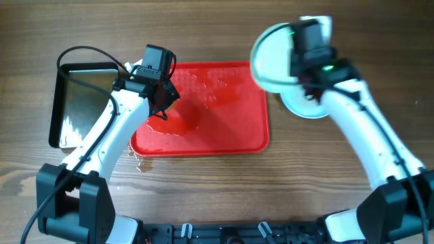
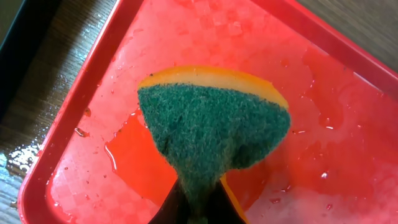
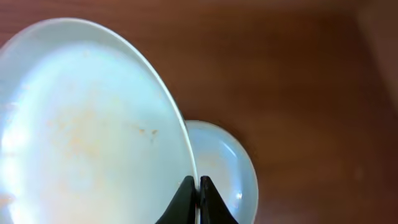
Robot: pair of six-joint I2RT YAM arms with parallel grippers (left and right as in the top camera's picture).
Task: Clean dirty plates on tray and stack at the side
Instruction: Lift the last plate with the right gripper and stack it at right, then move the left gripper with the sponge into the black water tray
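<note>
I find no writing, label, brand mark or number to read on anything on or around my red tray (image 1: 224, 129).

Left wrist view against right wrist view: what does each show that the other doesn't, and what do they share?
Only the left wrist: the left gripper shut on a green-and-yellow sponge over the wet red tray, with a black tray edge at the corner. Only the right wrist: the right gripper pinching the rim of a plate with faint brownish marks, and a second plate lying below it. Both: the wooden table.
</note>
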